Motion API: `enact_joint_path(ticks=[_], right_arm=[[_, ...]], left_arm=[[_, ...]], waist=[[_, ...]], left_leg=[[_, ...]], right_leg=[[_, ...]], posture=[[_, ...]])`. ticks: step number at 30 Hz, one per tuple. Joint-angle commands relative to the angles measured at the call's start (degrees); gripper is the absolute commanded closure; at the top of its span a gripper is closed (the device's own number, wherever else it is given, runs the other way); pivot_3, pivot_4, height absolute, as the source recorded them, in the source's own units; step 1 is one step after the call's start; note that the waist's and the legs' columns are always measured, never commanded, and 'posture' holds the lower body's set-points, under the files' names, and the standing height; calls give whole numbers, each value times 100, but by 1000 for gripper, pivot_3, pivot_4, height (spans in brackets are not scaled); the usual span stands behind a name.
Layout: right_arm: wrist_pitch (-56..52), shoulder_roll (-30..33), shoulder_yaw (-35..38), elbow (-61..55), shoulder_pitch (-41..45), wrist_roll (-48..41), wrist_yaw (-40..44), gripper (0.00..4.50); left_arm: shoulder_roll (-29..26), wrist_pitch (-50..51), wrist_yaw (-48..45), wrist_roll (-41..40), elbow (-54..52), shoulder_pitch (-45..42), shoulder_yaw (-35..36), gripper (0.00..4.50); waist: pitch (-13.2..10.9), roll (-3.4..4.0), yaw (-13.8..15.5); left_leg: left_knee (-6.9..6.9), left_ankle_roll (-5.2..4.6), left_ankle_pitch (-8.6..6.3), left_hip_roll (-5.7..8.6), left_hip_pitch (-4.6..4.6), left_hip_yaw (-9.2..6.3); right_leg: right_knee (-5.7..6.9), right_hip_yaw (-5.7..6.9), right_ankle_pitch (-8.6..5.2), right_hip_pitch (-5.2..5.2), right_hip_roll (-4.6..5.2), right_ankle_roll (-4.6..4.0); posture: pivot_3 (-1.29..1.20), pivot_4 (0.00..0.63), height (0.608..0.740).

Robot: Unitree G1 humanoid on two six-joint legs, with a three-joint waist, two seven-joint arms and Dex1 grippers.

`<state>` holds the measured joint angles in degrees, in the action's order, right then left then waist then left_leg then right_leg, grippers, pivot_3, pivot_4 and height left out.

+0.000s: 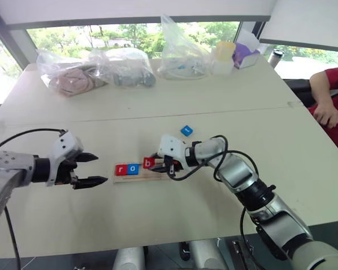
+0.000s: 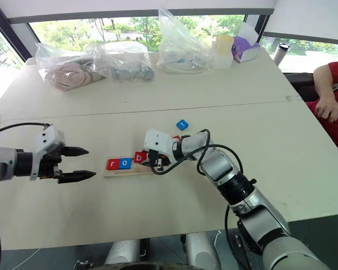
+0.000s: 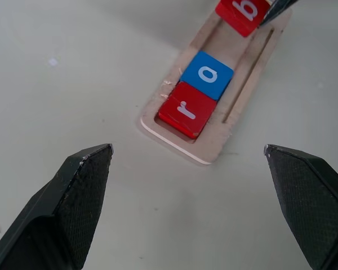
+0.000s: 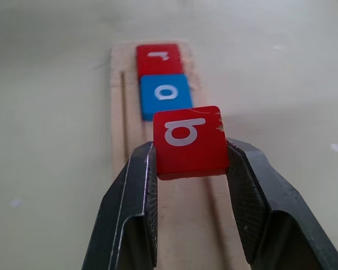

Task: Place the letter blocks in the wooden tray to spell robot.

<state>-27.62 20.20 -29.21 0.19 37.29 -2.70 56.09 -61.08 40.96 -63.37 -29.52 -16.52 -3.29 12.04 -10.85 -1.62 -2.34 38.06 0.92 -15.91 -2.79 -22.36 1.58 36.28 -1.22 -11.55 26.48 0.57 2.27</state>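
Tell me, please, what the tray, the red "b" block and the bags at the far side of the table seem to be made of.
The tray looks like pale unfinished wood, matte, with a groove cut along it. The red "b" block has a smooth, evenly painted face with a white letter; wood or plastic underneath, I cannot tell. The bags look like thin clear plastic film: crinkled, glossy, contents showing through.

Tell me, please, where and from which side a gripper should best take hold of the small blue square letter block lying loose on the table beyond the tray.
The small blue square letter block lies flat and alone on the pale table, beyond the wooden tray. Probably best to come from above and pinch two opposite side edges: it is thin, and nothing crowds its sides.
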Motion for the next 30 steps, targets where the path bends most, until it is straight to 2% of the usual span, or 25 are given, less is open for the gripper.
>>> enact_joint_path(ticks=[1,22,24,25,29,30], right_arm=[[25,-109,-129,-147,21,69,20,3369],[237,-631,-122,781,299,323,-85,3369],[176,-701,-102,795,302,293,-101,2191],[165,-725,-93,806,308,291,-105,1976],[62,-813,111,807,353,190,-136,59],[52,-835,165,809,368,161,-136,59]], left_arm=[[-32,10,98,-51,-167,68,285,0],[99,-67,313,37,-175,-59,0,0],[114,-71,328,49,-158,-77,-11,0],[119,-75,334,55,-149,-81,-15,0],[127,-108,367,85,-120,-85,-35,0],[129,-118,373,93,-105,-94,-44,0]], waist=[[0,0,-4],[1,-1,-18],[1,-2,-18],[1,-2,-20],[1,-2,-19],[1,-2,-19]], left_leg=[[0,0,0,-2,2,-1],[0,2,1,-3,12,1],[0,2,1,-3,12,1],[0,2,1,-3,12,1],[0,2,1,-3,12,0],[0,2,1,-3,12,0]], right_leg=[[1,2,0,0,-2,0],[9,1,1,-3,-3,-1],[9,1,2,-3,-3,-2],[9,0,2,-3,-3,-1],[10,1,2,-3,-4,-1],[10,1,2,-3,-4,-2]], posture=[[0,150,740],[0,150,740],[0,150,740],[0,150,740],[0,150,740],[0,150,740]])
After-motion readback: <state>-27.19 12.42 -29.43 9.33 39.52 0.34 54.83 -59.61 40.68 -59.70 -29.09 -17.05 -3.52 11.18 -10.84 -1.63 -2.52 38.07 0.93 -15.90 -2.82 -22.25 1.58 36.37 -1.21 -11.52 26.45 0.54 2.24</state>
